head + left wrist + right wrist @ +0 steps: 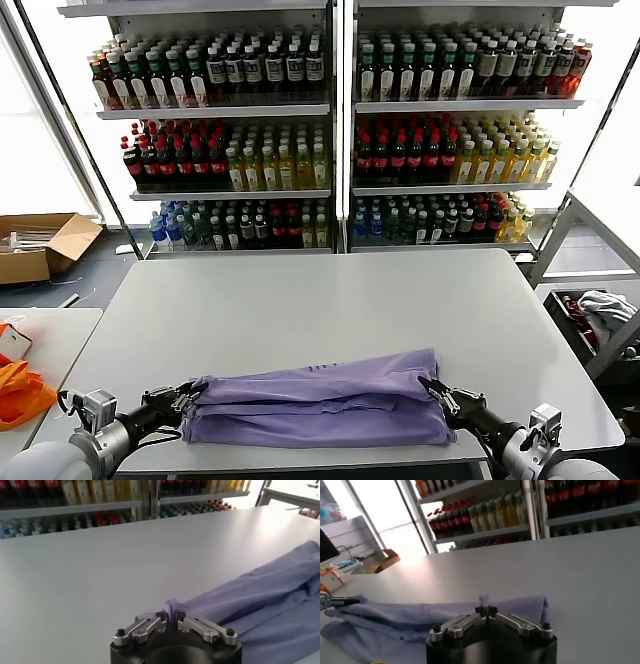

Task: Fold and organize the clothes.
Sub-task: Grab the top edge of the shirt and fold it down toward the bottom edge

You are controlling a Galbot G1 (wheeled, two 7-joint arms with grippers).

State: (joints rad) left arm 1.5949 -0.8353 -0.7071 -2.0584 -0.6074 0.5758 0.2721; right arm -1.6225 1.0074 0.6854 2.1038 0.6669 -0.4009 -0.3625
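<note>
Jaws on the left gripper (170, 616) are standing slightly apart with a fabric tip poking up between them, so it looks to be letting go of the lavender T-shirt (320, 405); the right gripper (488, 611) is pinching the opposite end, tips nearly together on a small tuft. One shirt, lying folded into a long band at the near edge of the white table (300, 300), one gripper at each end. Judging this as the end of a lengthwise fold; next move is calling for both to release cleanly, then regrip for a crosswise fold. Count: one shirt, two grippers.
</note>
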